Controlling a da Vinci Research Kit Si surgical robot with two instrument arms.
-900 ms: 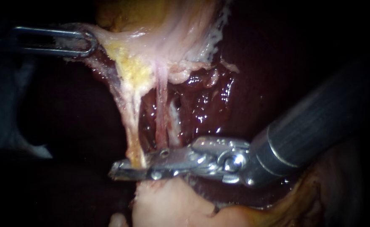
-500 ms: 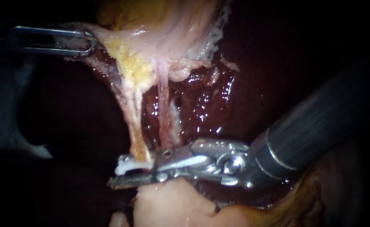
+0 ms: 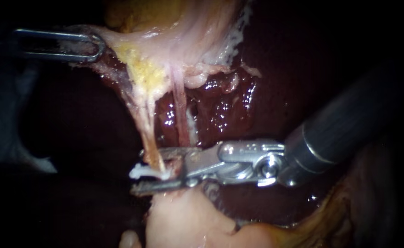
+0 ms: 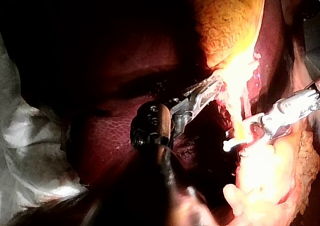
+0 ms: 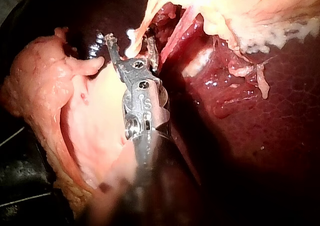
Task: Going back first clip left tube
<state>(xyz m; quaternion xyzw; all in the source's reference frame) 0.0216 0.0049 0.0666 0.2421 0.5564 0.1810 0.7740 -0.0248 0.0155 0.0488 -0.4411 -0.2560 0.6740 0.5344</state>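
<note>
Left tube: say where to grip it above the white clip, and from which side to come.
Probably the bare stretch of the left tube just above the clip, below the yellow fat. It runs taut and nearly upright, so cross it square-on from the endoscope view's left, where nothing stands; the second tube and the right instrument, jaws open, crowd its right.

Left instrument (image 4: 209, 88) lies over the dark red liver (image 4: 105, 141), its claw closed on pale tissue (image 4: 235, 68) just below the yellow gallbladder (image 4: 227, 20). Ahead of it, the right instrument (image 4: 255, 128) has its claw parted at a stretched tube (image 4: 238, 118). A white clip (image 4: 231, 145) sits on that tube.
</note>
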